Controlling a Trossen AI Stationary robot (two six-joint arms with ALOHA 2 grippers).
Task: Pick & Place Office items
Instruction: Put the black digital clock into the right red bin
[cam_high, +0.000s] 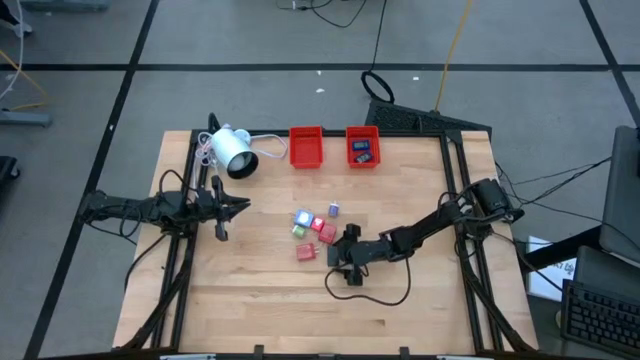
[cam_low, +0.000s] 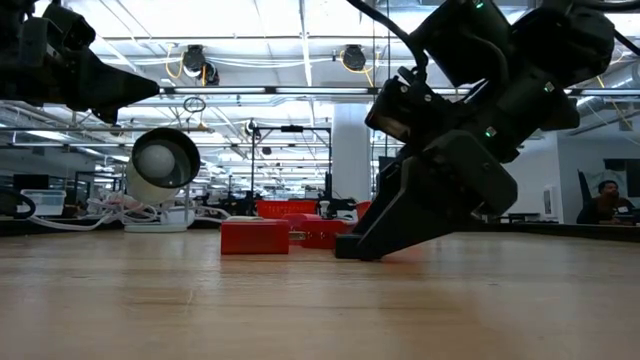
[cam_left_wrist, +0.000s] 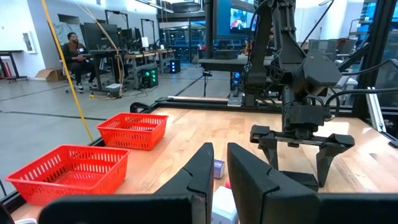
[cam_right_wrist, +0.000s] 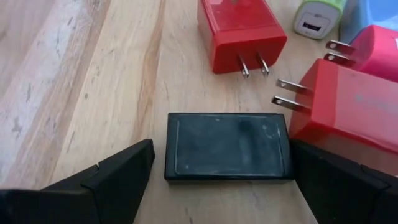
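The office items (cam_high: 315, 225) lie in a small cluster mid-table: red, green, blue and pale pieces. A black flat block (cam_right_wrist: 227, 146) lies flat on the wood. Beyond it are two red plug pieces (cam_right_wrist: 239, 31) (cam_right_wrist: 348, 106) and a green-white one (cam_right_wrist: 317, 15). My right gripper (cam_high: 345, 262) is down at the table on the cluster's near-right side. It is open, with one finger (cam_right_wrist: 118, 177) on each side of the black block. My left gripper (cam_high: 228, 207) hovers left of the cluster, shut and empty. My right gripper comes down slanting from the right, with a finger at each short end of the black block, which lies flat on the table. A gap shows at one end (cam_right_wrist: 168, 149). The other finger (cam_right_wrist: 336, 183) stands right at the block's end; whether it touches, I cannot tell.
Two red trays (cam_high: 305, 147) (cam_high: 362, 147) stand at the far edge; the right one holds small blue pieces. A white lamp-like device (cam_high: 233, 152) with a cable lies far left. One red piece (cam_high: 306, 252) lies apart, left of my right gripper. People sit in the room beyond.
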